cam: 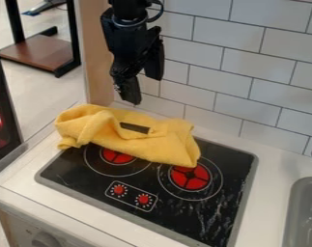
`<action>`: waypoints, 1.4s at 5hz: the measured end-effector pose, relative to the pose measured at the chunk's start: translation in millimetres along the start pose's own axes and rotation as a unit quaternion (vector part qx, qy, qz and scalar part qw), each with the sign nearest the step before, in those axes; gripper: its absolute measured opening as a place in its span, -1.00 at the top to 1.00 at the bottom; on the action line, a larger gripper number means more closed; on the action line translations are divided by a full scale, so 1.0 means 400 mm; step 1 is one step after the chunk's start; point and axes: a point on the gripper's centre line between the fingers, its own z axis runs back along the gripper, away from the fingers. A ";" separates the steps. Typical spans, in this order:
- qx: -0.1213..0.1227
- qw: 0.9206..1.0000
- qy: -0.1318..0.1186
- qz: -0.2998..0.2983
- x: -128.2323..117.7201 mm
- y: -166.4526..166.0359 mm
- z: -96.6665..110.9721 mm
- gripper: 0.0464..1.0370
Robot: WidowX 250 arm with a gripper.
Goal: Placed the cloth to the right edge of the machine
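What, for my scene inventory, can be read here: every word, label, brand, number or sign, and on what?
No readable text.
Around the red knobs: anything printed is too small to read.
Dark strip on the yellow cloth: no lettering distinguishable.

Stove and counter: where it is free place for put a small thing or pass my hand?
The white counter is free between the stove's right edge and the grey sink. The stove's front right part, beside the red knobs, is bare too. Crowded: the back left, with the yellow cloth and the gripper above.
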 end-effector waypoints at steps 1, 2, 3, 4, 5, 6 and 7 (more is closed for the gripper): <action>0.015 1.000 0.003 0.002 -0.004 0.016 -0.019 -0.92; 0.027 0.999 -0.006 0.025 0.011 0.036 -0.030 -0.92; 0.027 0.998 -0.037 0.038 0.090 0.056 -0.028 -0.92; 0.027 0.997 -0.061 0.039 0.123 0.070 -0.021 -0.92; 0.033 0.994 -0.066 0.082 0.170 0.118 -0.019 -0.92; 0.046 0.986 -0.071 0.145 0.215 0.188 -0.037 -0.92; 0.057 0.978 -0.081 0.183 0.236 0.215 -0.056 -0.92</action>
